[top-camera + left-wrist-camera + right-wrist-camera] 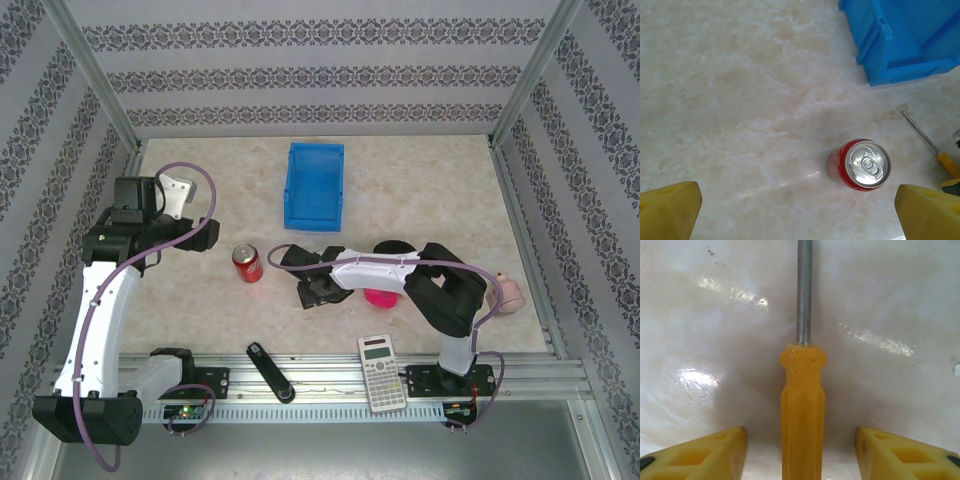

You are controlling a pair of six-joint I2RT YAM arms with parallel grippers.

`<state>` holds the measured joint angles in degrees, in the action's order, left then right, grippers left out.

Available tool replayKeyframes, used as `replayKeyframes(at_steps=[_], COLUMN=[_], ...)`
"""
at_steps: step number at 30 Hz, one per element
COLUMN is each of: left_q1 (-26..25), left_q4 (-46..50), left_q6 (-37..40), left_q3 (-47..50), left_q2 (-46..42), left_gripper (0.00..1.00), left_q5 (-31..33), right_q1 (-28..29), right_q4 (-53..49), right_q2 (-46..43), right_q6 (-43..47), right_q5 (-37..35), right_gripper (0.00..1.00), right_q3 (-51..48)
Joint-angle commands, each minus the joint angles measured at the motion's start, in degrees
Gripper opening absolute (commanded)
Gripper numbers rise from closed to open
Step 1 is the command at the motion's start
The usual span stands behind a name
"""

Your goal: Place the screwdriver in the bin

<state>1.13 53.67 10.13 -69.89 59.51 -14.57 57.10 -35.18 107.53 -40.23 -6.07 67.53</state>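
Observation:
The screwdriver (802, 410) lies flat on the table, orange-yellow handle toward the camera and grey shaft pointing away. My right gripper (802, 455) is open and straddles the handle, with a gap on each side. From the left wrist the screwdriver (932, 145) lies just right of a red soda can (865, 165), its tip toward the blue bin (905, 40). In the top view the bin (315, 185) stands at the centre back, and my right gripper (300, 272) sits low right of the can and in front of the bin. My left gripper (178, 195) hangs open above the table at the left.
The red soda can (248, 263) stands upright just left of the right gripper. A pink object (382, 296) lies under the right forearm. A black bar-shaped object (270, 370) and a calculator (382, 372) lie near the front rail. A peach object (508, 293) sits far right.

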Motion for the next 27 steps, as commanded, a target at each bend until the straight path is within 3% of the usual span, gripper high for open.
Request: replayKeyframes(at_steps=[1,11,18,27], left_q1=[-0.2,-0.2,-0.2,-0.2], left_q4=[1.3,1.5,1.5,2.5], left_q6=[0.9,0.1,0.0,0.7], left_q3=[-0.2,-0.3,-1.0,-2.0], left_q2=[-0.7,-0.7,-0.7,-0.3], left_gripper=[0.99,0.99,0.99,0.99], left_q5=[0.7,0.1,1.3,1.3], right_q1=[-0.3,-0.2,-0.1,-0.1], right_q4=[-1.0,-1.1,-1.0,-3.2], right_q2=[0.9,1.7,0.6,-3.7], right_q6=[-0.3,0.4,2.4,4.6], right_q5=[-0.5,0.3,-0.2,0.5], right_gripper=[0.54,0.38,0.19,0.18], right_q3=[-0.3,-1.0,-0.7,1.4])
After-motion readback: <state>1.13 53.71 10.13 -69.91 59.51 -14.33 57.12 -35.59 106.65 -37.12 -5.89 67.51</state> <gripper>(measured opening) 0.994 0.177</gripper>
